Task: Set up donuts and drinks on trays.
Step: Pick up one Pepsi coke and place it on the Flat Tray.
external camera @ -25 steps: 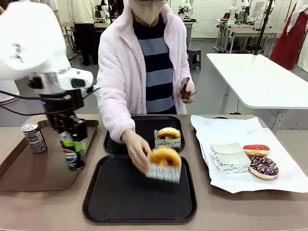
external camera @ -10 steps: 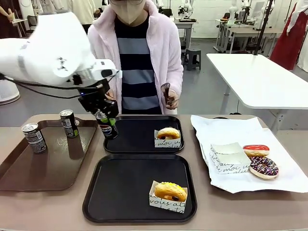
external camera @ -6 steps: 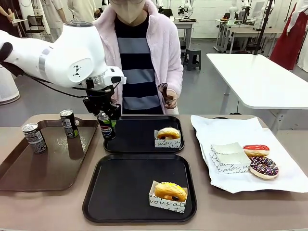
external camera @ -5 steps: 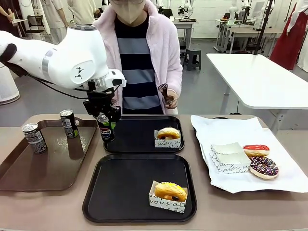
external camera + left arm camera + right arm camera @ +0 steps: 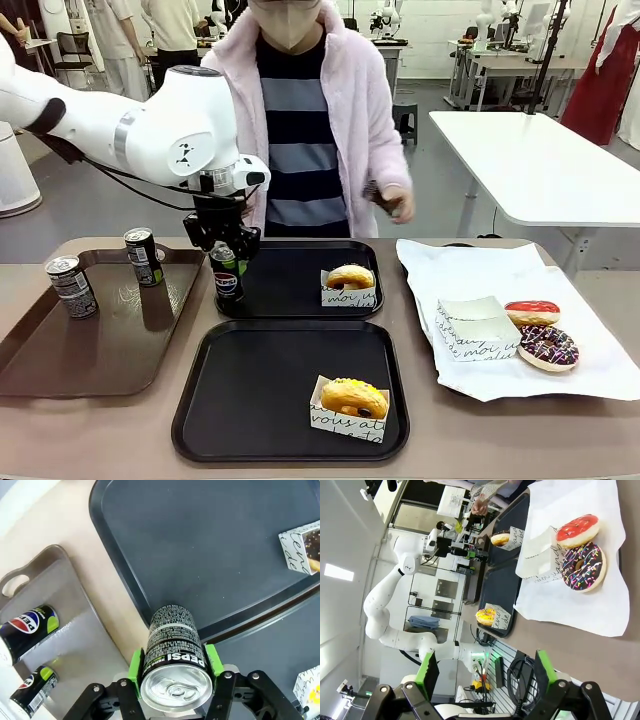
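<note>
On our left claw (image 5: pixel 173 666), matt green pads (image 5: pixel 212 659) press a can (image 5: pixel 172 640) of glossy printed metal with a bright silver top. Beneath the claw we see a black tray (image 5: pixel 210 540) of grainy matt plastic, and beside it a brown tray (image 5: pixel 75 630) with a smoother sheen.

You have four donuts: one chocolate-glazed donut (image 5: pixel 350 275), one yellow-iced (image 5: pixel 352 397), one red-iced (image 5: pixel 532 310), one chocolate-sprinkled (image 5: pixel 548 346). You can count three soda cans (image 5: pixel 141 256) (image 5: pixel 70 285) (image 5: pixel 228 273), two black trays (image 5: pixel 285 285) (image 5: pixel 250 390), one brown tray (image 5: pixel 80 350), one loose paper sleeve (image 5: pixel 478 325) and one white paper sheet (image 5: pixel 450 265).

Red donut (image 5: pixel 577 531) nr choc donut (image 5: pixel 583 566)
</note>
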`<state>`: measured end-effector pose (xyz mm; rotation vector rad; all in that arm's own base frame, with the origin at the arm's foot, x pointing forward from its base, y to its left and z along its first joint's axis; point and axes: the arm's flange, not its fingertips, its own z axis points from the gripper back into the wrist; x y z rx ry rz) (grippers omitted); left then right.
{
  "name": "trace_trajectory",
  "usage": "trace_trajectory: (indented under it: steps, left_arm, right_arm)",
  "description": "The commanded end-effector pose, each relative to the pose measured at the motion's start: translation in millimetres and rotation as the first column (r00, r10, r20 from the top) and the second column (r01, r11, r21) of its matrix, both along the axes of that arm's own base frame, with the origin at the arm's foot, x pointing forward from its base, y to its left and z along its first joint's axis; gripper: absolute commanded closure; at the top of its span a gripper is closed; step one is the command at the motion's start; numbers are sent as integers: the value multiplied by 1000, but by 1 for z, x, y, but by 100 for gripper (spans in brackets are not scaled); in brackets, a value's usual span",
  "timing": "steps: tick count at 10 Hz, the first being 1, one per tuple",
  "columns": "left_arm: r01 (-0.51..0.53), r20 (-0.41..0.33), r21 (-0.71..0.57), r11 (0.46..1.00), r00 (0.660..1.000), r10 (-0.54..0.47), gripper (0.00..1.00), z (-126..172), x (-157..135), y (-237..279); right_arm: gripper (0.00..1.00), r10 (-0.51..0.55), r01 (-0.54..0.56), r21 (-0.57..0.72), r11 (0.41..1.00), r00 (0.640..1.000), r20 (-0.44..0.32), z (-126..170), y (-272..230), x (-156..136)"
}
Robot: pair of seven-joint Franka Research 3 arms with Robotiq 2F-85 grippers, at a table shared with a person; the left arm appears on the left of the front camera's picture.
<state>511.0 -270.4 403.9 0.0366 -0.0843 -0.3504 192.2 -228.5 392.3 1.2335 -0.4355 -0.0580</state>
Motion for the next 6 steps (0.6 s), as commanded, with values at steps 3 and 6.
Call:
trace_trajectory:
  steps: [3,6]
  left_arm:
    - [-39,-21,34,999,999,39,42,-7,18,-22]
    - [-52,-42,4,999,998,52,0,-4,19,-21]
  right_arm:
    - [0,-8,7,15,1000,1000,29,1,0,2]
    - [0,-8,7,15,1000,1000,29,1,0,2]
